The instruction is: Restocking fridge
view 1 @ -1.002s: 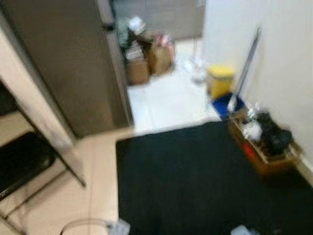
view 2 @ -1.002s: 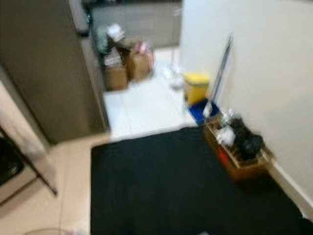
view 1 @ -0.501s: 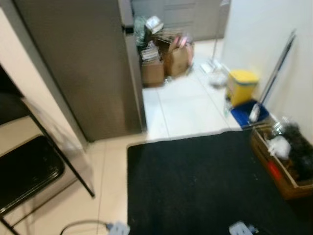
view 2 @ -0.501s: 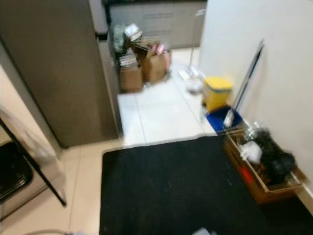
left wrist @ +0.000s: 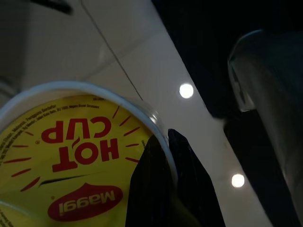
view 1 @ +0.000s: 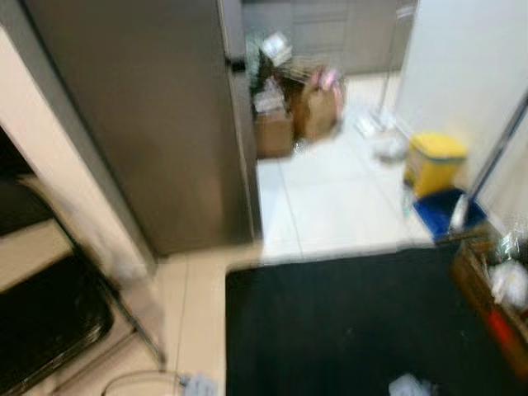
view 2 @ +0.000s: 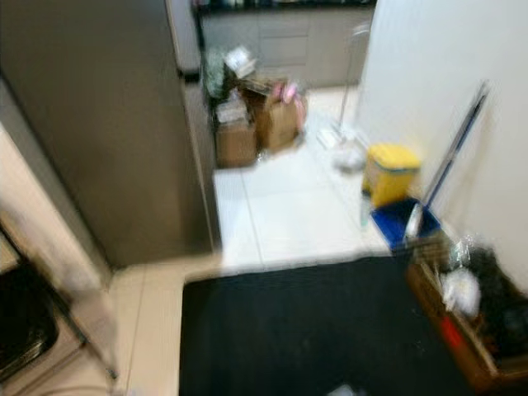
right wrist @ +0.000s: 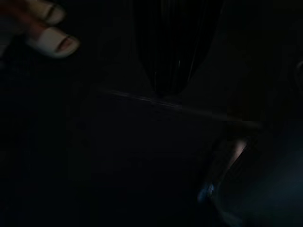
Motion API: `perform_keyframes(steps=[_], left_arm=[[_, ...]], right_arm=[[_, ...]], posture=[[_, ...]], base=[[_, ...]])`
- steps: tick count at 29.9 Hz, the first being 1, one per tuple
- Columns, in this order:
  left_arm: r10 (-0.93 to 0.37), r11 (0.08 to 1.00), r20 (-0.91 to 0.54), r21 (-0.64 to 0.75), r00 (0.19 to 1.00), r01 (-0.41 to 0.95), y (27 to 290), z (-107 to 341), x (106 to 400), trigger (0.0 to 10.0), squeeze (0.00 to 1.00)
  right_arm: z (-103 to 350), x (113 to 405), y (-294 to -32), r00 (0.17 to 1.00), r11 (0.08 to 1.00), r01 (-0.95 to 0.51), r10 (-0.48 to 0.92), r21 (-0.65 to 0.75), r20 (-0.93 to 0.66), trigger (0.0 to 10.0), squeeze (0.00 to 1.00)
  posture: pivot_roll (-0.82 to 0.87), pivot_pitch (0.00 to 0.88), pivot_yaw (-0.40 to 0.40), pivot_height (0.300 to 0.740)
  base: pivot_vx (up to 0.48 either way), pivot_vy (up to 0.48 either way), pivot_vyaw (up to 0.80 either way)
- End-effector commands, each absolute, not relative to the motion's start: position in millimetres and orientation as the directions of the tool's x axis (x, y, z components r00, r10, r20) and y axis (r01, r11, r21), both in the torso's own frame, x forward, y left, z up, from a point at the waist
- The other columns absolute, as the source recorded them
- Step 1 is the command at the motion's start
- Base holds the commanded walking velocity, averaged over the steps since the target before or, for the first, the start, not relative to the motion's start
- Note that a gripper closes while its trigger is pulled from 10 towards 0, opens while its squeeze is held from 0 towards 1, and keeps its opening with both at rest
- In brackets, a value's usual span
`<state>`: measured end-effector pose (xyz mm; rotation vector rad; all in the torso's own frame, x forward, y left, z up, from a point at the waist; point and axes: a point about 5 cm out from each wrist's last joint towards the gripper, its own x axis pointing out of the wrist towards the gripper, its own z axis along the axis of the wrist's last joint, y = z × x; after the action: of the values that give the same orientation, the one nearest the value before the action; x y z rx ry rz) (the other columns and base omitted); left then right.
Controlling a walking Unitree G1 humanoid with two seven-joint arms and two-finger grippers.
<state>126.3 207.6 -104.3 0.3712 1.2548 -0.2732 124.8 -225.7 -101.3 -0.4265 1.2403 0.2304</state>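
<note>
At far left, near: folding chair (view 1: 41,326), black seat, thin metal legs, standing on pale tile against a cream wall.

Left of centre, far: fridge (view 1: 140,124), tall, grey-brown, side panel facing the camera, door edge toward the far room. Both head views are blurred.

Left arm, low: left gripper (left wrist: 169,156), black fingers pinched together over the rim of a noodle cup (left wrist: 71,161). Item: white-rimmed cup with yellow foil lid printed "Maggi Hot Cup", carried above the tile beside the mat edge. Handling, judged: light, thin-walled, easily dented; foil lid soft and liable to tear or peel; rim smooth, so a pinch there could slip or let the cup swing. Better hold would be across the body below the rim, with modest squeeze. Set down flat on a shelf.

Centre, near: black mat (view 1: 346,322), covering the near floor.

Centre, far: cardboard boxes and bags (view 1: 293,107), piled beside the fridge on white tile.

Right, far: yellow bin (view 1: 433,161); blue dustpan (view 1: 437,213) with a long handle leaning on the white wall.

Far right, near: wooden crate (view 2: 470,322), holding dark and white oddments, contents unclear.

Right arm: right gripper (right wrist: 163,87), hanging over the dark mat in deep shade; finger state cannot be told. A person's feet in white slippers (right wrist: 49,30) are beyond it.
</note>
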Motion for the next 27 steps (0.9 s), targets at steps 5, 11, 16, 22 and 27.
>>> perform_keyframes(steps=[5,11,16,22,27], left_arm=[[-0.004,0.905,-0.967,0.105,0.256,0.411,205.4,-108.1,115.0,10.0,0.0],[-0.006,0.905,-0.967,0.103,0.256,0.412,204.6,-108.3,114.7,10.0,0.0],[-0.01,0.905,-0.966,0.101,0.26,0.413,204.0,-107.6,117.5,10.0,0.0],[-0.014,0.905,-0.965,0.1,0.263,0.413,203.4,-107.0,119.8,10.0,0.0],[-0.014,0.905,-0.965,0.1,0.263,0.413,203.8,-107.0,119.7,10.0,0.0]], right_arm=[[-102.8,125.4,-216.9,0.322,0.899,-0.406,-0.026,-0.163,-0.946,10.0,0.0],[-103.3,125.2,-215.8,0.326,0.909,-0.378,-0.049,-0.177,-0.944,10.0,0.0],[-103.1,126.3,-214.5,0.33,0.908,-0.382,-0.039,-0.172,-0.943,10.0,0.0],[-103.3,125.3,-215.2,0.329,0.909,-0.38,-0.042,-0.173,-0.943,10.0,0.0],[-103.7,123.5,-216.0,0.327,0.91,-0.378,-0.043,-0.172,-0.944,10.0,0.0]], posture=[[-0.02,0.0,0.019,0.74],[-0.02,0.0,0.022,0.74],[-0.02,0.0,0.02,0.74],[-0.02,0.0,0.02,0.74],[-0.02,0.0,0.018,0.74]], base=[[0.365,0.0,0.52],[0.366,0.0,0.25],[0.365,0.0,0.0],[0.364,0.0,0.0],[0.368,0.0,0.0]])
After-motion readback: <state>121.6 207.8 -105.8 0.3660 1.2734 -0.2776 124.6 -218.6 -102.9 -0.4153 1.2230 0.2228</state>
